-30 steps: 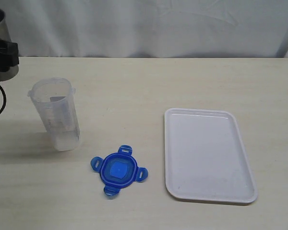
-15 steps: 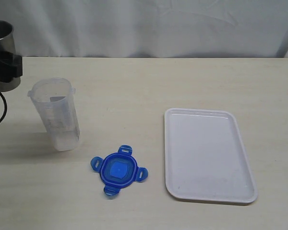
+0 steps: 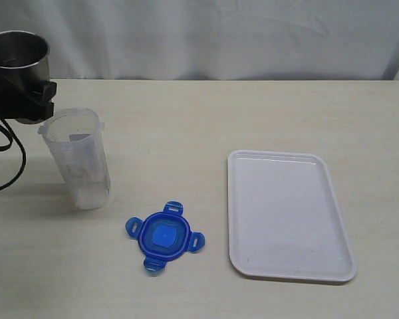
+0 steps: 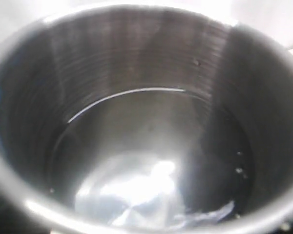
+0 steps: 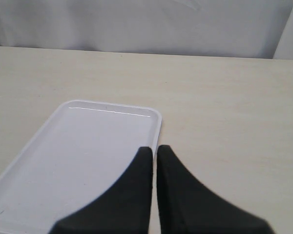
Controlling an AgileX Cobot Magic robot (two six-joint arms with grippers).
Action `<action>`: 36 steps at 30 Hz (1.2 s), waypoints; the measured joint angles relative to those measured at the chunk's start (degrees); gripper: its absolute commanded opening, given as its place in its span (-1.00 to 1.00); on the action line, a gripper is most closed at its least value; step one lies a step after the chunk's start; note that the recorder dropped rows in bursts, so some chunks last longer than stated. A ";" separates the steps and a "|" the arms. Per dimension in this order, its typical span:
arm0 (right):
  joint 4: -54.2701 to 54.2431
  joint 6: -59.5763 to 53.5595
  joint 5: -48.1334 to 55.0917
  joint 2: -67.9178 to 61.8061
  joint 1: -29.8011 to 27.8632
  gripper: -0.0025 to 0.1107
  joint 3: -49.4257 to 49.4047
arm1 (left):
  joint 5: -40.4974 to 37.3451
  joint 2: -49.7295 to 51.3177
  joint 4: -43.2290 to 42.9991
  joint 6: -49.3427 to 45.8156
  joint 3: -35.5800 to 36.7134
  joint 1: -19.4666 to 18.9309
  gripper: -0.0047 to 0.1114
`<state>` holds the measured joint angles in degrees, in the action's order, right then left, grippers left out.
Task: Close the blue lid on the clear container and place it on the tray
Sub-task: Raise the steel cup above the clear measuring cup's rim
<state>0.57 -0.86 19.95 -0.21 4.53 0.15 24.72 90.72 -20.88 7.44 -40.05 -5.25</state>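
Note:
The clear container (image 3: 80, 159) stands upright and uncovered at the left of the table. The blue lid (image 3: 164, 236) lies flat on the table in front of it and to its right. The white tray (image 3: 289, 212) lies at the right with nothing on it. My left gripper (image 3: 23, 100) is shut on a steel cup (image 3: 20, 56), held just behind and left of the container's mouth. The cup's inside (image 4: 146, 122) fills the left wrist view and holds clear liquid. My right gripper (image 5: 155, 148) is shut and empty over the tray's (image 5: 78, 151) long edge; the exterior view does not show it.
A white cloth backdrop (image 3: 206, 36) runs along the table's far edge. A black cable (image 3: 13, 159) loops down from the left arm beside the container. Bare table lies between the container, the lid and the tray.
My left gripper has carried the steel cup to the right, closer to the clear container's mouth. The container, lid and tray have not moved.

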 measured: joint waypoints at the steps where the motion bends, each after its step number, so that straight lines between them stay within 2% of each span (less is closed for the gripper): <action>1: 0.00 0.00 0.00 0.00 0.00 -0.89 0.00 | 0.98 0.39 -1.14 -0.19 0.00 0.00 -0.92; 6: 0.00 0.00 0.00 0.00 0.00 -0.89 0.00 | 3.22 1.54 -4.72 -2.94 0.00 0.00 -0.92; 24: 0.00 0.00 0.00 0.00 0.00 -0.89 0.00 | 5.15 1.54 -5.80 -16.18 0.00 0.00 -0.92; 36: 0.00 0.00 0.00 0.00 0.00 -0.89 0.00 | 8.12 -0.38 -5.89 -16.39 0.00 0.00 -0.92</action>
<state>0.57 -0.86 19.95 -0.21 4.53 0.15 32.85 90.34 -26.78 -8.95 -40.05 -5.25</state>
